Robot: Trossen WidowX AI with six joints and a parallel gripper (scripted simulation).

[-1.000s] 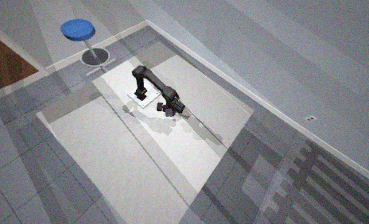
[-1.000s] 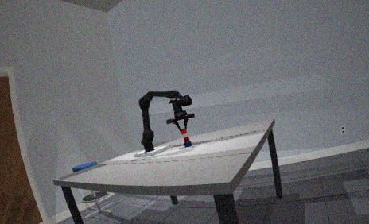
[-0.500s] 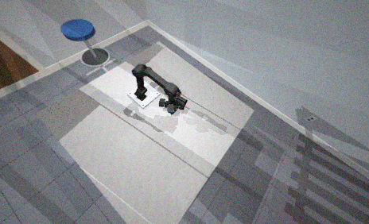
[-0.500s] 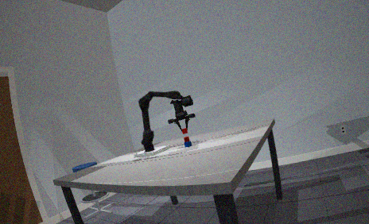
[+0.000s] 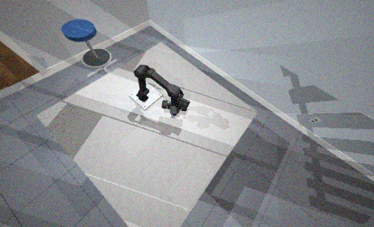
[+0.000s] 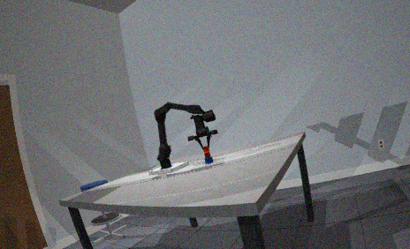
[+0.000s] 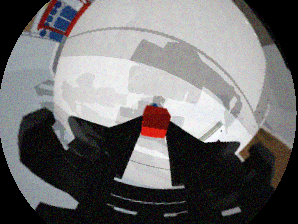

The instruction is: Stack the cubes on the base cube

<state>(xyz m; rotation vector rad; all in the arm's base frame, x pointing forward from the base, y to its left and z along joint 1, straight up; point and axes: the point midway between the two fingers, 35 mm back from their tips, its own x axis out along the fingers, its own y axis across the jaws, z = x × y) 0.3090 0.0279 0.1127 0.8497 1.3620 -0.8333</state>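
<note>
Above 1 blue cube point(image 5: 174, 114) point(image 6: 208, 161) on the tabletop point(image 5: 147, 161) point(image 6: 183, 190) point(image 7: 200, 25), the fingers point(image 6: 207, 147) grip 1 red cube point(image 6: 206, 150) point(image 7: 156, 119).

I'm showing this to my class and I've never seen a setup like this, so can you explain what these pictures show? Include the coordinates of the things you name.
The machine is one black jointed robot arm point(image 5: 159, 80) point(image 6: 162, 128), bolted by a white plate point(image 5: 147, 106) to a pale table point(image 5: 147, 161) point(image 6: 170, 190). The first picture looks down from above, the second from the side. The third comes from a camera at the arm's wrist, looking along its two-fingered gripper point(image 6: 206, 147) point(image 7: 154, 120).

The gripper is closed on a red cube point(image 7: 156, 119). Below it in the side view is a blue cube point(image 6: 208, 161). More red shows there between the two, but I can't separate the pieces or tell whether they touch. A blue-topped stool point(image 5: 79, 30) point(image 6: 94, 184) stands beside the table.
</note>
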